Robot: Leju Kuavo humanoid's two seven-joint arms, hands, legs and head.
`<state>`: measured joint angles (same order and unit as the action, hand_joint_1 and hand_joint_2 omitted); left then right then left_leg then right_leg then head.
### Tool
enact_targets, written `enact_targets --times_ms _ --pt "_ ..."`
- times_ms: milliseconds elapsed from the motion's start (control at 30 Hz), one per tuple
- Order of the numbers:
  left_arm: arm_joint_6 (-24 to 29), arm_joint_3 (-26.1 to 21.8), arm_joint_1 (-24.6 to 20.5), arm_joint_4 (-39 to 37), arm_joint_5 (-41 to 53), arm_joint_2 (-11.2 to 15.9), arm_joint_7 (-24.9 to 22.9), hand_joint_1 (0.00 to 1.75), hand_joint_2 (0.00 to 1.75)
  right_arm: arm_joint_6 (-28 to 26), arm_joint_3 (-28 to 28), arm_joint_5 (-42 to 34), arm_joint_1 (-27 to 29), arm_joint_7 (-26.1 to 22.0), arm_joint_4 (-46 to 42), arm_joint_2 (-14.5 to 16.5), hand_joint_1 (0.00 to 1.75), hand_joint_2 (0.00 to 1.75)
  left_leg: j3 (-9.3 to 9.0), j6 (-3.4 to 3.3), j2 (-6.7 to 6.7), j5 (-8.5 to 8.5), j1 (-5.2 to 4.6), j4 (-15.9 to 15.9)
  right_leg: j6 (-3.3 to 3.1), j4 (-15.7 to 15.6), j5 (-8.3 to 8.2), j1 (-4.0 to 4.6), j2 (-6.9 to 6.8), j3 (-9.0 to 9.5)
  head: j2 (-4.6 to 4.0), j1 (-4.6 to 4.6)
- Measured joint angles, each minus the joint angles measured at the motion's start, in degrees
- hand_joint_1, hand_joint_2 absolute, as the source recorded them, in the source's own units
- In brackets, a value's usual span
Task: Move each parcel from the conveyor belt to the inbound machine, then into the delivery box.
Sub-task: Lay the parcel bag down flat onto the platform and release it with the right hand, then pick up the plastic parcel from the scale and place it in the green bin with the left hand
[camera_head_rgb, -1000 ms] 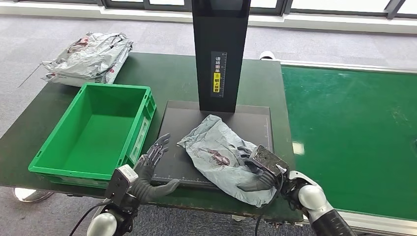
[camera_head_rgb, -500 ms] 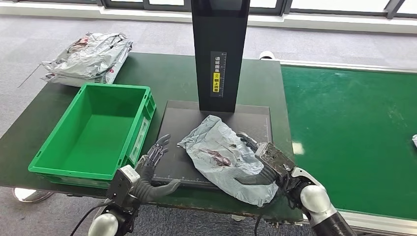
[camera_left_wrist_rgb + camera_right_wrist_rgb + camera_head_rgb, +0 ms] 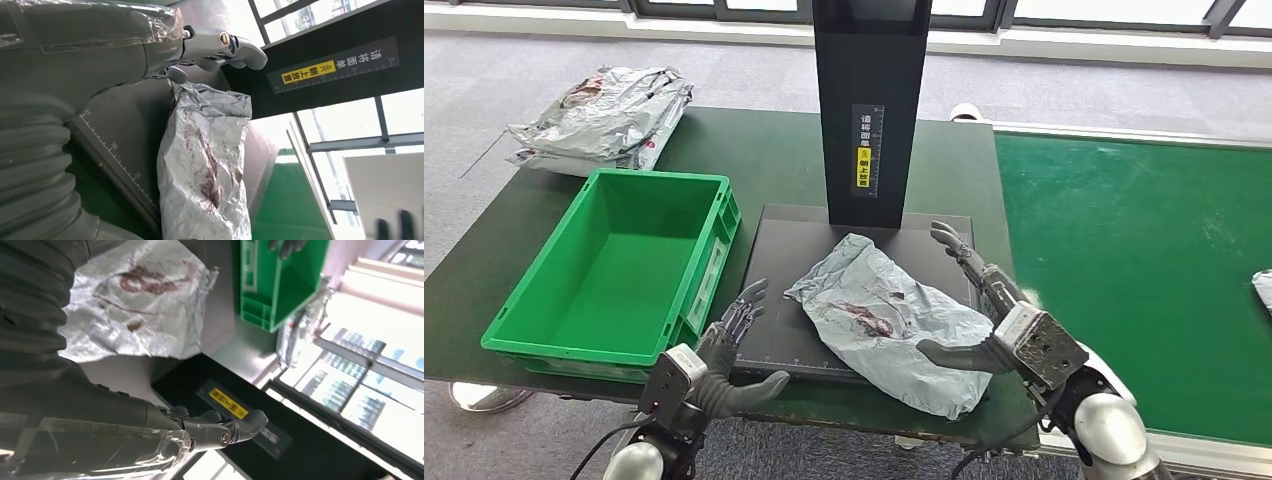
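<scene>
- I see the grey parcel (image 3: pixel 889 322) lying crumpled on the black platform (image 3: pixel 789 255) of the inbound machine, just in front of the machine's upright black column (image 3: pixel 869 105). One end of it hangs over the platform's near edge.
- My right hand (image 3: pixel 984 310) is beside the parcel's right side with its fingers (image 3: pixel 959 250) stretched out and spread, holding nothing. The thumb (image 3: pixel 949 354) points across just above the bag's near right part; I cannot tell whether it touches.
- My left hand (image 3: pixel 729 350) hovers at the near left corner of the platform, fingers apart and slightly curled, with nothing in it. It is apart from the parcel.
- In the left wrist view the parcel (image 3: pixel 207 165) lies lengthwise on the platform beyond my thumb (image 3: pixel 227 47), with a dark reddish print on its wrinkled skin.
- The green delivery box (image 3: pixel 614 265) stands just left of the platform on the dark table (image 3: pixel 774 150).
- A pile of silver bags (image 3: pixel 609 115) rests on the far left corner of the table.
- The green conveyor belt (image 3: pixel 1134 270) runs to the right, with another pale parcel (image 3: pixel 1262 290) at the picture's right edge.
</scene>
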<state>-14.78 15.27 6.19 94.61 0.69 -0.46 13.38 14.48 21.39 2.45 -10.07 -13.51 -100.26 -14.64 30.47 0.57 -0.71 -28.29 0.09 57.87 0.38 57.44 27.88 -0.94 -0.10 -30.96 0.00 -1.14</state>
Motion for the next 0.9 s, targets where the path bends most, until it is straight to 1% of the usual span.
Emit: enact_targets --times_ms 100,233,300,400,500,600,700,800,900 --pt "1.19 -0.03 0.52 0.81 2.21 -0.11 -0.15 0.0 1.75 -1.53 -2.39 1.51 1.22 -0.13 -4.44 0.91 0.0 1.75 0.01 0.0 0.0 0.0 0.0 0.0 0.0 -0.01 0.0 0.0 0.0 -0.03 0.01 0.0" --pt "3.03 0.08 0.8 2.16 11.58 -0.21 -0.69 0.0 1.75 -2.5 -5.96 1.42 4.3 -1.26 -9.1 2.37 0.0 1.75 0.04 0.0 -0.03 0.0 0.01 0.0 0.0 -0.03 0.01 0.01 -0.03 -0.04 0.01 -0.01" --pt "3.23 0.37 0.77 2.74 15.02 -0.31 -0.93 0.0 1.75 -2.47 -7.03 0.89 6.16 -1.95 -10.33 2.95 0.0 1.75 0.06 0.0 0.0 0.0 0.01 0.0 0.0 -0.03 0.0 0.0 0.0 -0.05 0.01 -0.01" --pt "3.27 0.66 0.71 3.28 16.55 -0.54 -0.99 0.0 1.75 -2.34 -7.82 0.21 7.95 -2.19 -11.33 3.55 0.0 1.75 0.05 0.0 0.08 0.0 0.0 0.0 0.01 -0.03 -0.01 0.0 0.08 -0.09 0.01 -0.01" --pt "2.81 1.76 0.03 3.44 22.18 -0.65 -0.74 0.0 1.75 -1.13 -8.4 -3.26 9.52 -1.23 -11.56 5.1 0.0 1.75 0.06 -0.01 0.1 0.01 0.0 0.0 0.01 -0.04 -0.04 0.01 0.08 -0.13 0.02 -0.01" --pt "2.72 5.45 -2.5 2.91 33.24 -0.86 -1.14 0.0 1.75 0.62 -8.94 -7.42 11.45 -0.38 -11.22 7.87 0.0 1.75 0.11 0.01 0.06 0.04 0.0 0.01 0.01 -0.04 -0.08 0.01 0.05 -0.15 0.02 -0.01" --pt "2.73 10.37 -6.92 0.67 42.57 -0.97 -2.45 0.0 1.75 2.43 -9.59 -10.54 12.75 -0.03 -10.22 10.01 0.0 1.75 0.12 0.01 0.07 0.07 0.0 0.01 0.02 -0.04 -0.12 0.0 0.06 -0.15 0.02 -0.01" --pt "2.08 14.8 -11.98 -3.78 46.71 -0.98 -3.71 0.0 1.75 4.17 -10.65 -11.56 13.11 0.23 -9.38 11.65 0.0 1.75 0.13 0.0 0.1 0.11 0.0 0.01 0.02 -0.03 -0.19 -0.01 0.09 -0.17 0.02 -0.02" --pt "1.13 18.0 -16.22 -9.14 47.43 -1.13 -4.06 0.0 1.75 5.44 -11.59 -11.74 13.07 1.09 -9.1 13.06 0.0 1.75 0.13 0.01 0.13 0.15 0.0 0.01 0.04 -0.03 -0.23 0.0 0.12 -0.2 0.02 -0.02"
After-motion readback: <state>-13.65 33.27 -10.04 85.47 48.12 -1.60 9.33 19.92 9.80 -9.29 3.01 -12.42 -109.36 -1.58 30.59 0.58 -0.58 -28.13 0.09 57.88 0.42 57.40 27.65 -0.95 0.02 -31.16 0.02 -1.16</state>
